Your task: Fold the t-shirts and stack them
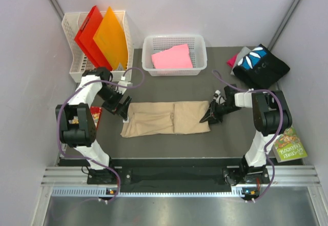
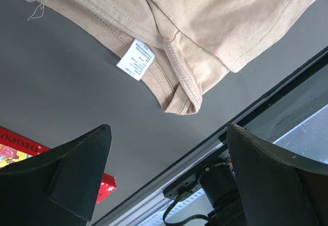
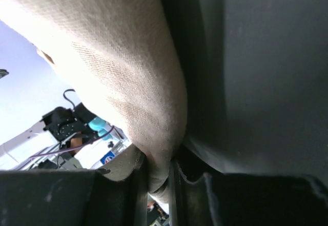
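Tan t-shirt, right end pinched in right tool

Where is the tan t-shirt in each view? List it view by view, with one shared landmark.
Top external: tan t-shirt lies mid-table, between left hand and right hand.
Left wrist: across the top, white care label showing.
Right wrist: upper left down to bottom centre, pinched by the right hand.
Shared landmark: dark grey tabletop, beside the shirt in all three.
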